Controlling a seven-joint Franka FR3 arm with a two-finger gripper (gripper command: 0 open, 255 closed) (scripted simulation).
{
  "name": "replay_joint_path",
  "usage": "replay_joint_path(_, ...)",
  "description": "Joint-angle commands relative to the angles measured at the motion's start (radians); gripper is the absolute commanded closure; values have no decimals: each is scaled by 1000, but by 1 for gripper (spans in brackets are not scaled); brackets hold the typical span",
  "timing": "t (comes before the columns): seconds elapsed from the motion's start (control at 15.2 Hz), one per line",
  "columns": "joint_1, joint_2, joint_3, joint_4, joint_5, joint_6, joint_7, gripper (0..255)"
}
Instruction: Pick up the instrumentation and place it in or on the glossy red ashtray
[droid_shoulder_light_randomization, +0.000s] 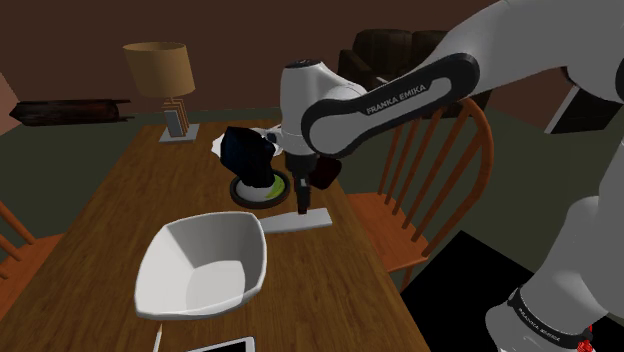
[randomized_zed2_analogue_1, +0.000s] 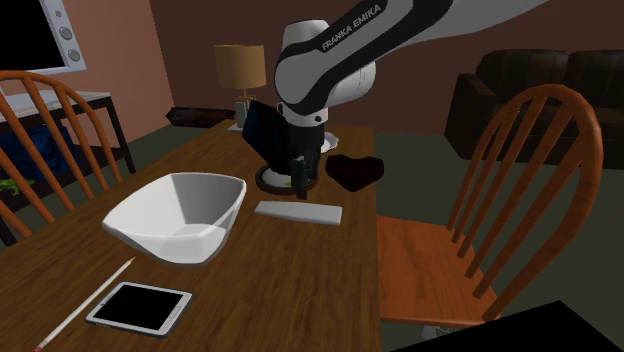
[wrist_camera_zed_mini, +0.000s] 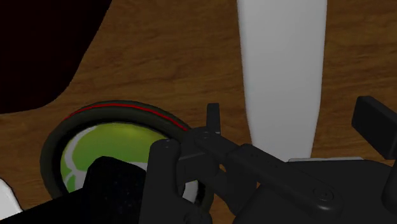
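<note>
The instrument (droid_shoulder_light_randomization: 262, 190) (randomized_zed2_analogue_1: 272, 178) is a long white bar, lying flat mid-table. The ashtray (randomized_zed2_analogue_1: 356, 170) (droid_shoulder_light_randomization: 325, 173) is a dark red, heart-like dish just beyond it, toward the second exterior view's right; in the wrist view it reads as a near-black lobe (wrist_camera_zed_mini: 38, 51). My gripper (droid_shoulder_light_randomization: 300, 203) (randomized_zed2_analogue_1: 301, 184) (wrist_camera_zed_mini: 292, 121) points down, open, right beside a round dark dish and low over one end of the white bar (droid_shoulder_light_randomization: 296, 222) (randomized_zed2_analogue_1: 298, 212) (wrist_camera_zed_mini: 283, 70). Nothing is clasped.
A big white bowl (droid_shoulder_light_randomization: 205, 262) (randomized_zed2_analogue_1: 180, 215) sits near the front of the wooden table (droid_shoulder_light_randomization: 110, 200). A tablet (randomized_zed2_analogue_1: 140, 305) and pencil (randomized_zed2_analogue_1: 85, 300) lie at the near edge, with a lamp (droid_shoulder_light_randomization: 160, 70) at the far end. Wooden chairs (droid_shoulder_light_randomization: 430, 190) (randomized_zed2_analogue_1: 510, 200) flank the table.
</note>
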Motion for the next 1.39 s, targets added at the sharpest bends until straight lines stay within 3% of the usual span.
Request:
replay_joint_path(0.0, 19, 58, 16, 34, -16, 16, -26, 0)
replay_joint_path(0.59, 28, 123, 14, 7, -37, 105, -22, 0)
replay_joint_path(1.06, 28, 123, 14, 7, -37, 105, -22, 0)
replay_joint_path(1.12, 28, 123, 14, 7, -37, 105, -22, 255)
replay_joint_path(1.32, 28, 123, 14, 7, -37, 105, -22, 255)
